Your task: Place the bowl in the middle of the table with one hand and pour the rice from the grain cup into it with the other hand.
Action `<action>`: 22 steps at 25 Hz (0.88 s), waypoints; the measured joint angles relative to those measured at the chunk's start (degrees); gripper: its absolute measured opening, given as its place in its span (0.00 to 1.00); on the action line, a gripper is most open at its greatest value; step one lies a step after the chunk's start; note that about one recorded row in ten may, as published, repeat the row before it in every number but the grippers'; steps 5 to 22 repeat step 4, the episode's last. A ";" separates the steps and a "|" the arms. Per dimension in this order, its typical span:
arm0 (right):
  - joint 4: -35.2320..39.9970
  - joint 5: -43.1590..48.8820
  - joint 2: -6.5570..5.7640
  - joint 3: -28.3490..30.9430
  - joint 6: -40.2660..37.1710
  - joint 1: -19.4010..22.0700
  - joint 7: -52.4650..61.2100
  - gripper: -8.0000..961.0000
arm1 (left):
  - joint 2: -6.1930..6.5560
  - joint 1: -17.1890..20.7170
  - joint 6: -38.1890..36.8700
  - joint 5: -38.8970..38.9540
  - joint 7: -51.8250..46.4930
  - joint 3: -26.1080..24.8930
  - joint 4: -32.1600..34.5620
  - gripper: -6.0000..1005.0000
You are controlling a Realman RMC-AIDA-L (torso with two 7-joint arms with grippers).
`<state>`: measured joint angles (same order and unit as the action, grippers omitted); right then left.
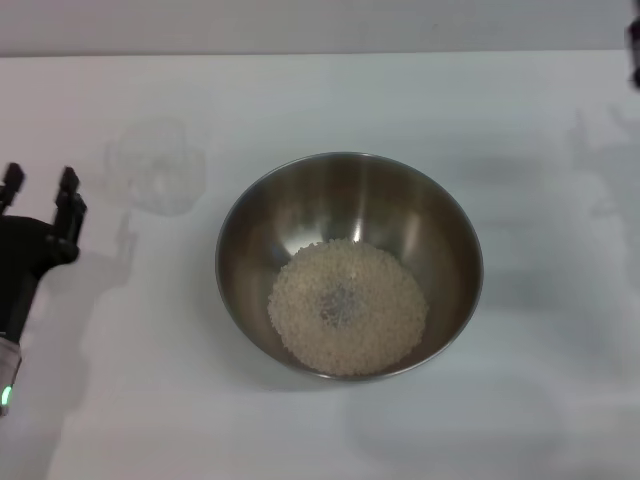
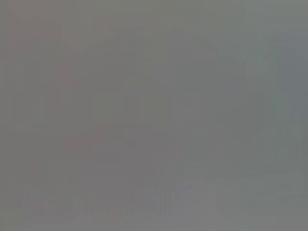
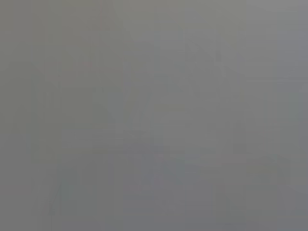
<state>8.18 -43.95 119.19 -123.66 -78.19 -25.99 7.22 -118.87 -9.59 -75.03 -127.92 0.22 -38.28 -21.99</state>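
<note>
The steel bowl stands in the middle of the white table. A round heap of rice lies in its bottom. The clear grain cup stands on the table to the bowl's far left, and looks empty. My left gripper is at the table's left edge, left of the cup and apart from it, open and holding nothing. Only a black bit of my right gripper shows at the far right edge. Both wrist views show only flat grey.
Only the bowl and the cup stand on the table. Its far edge meets a pale wall.
</note>
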 joint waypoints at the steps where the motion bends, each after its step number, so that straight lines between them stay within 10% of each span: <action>1: -0.01 1.79 0.02 -0.03 1.20 0.04 1.26 0.51 | 0.07 -0.12 -1.26 -0.02 -3.62 0.10 0.60 0.49; 22: -0.28 6.56 0.04 -0.07 3.40 0.17 7.98 0.51 | 0.05 -1.26 -3.08 -0.07 -7.91 1.07 1.83 0.56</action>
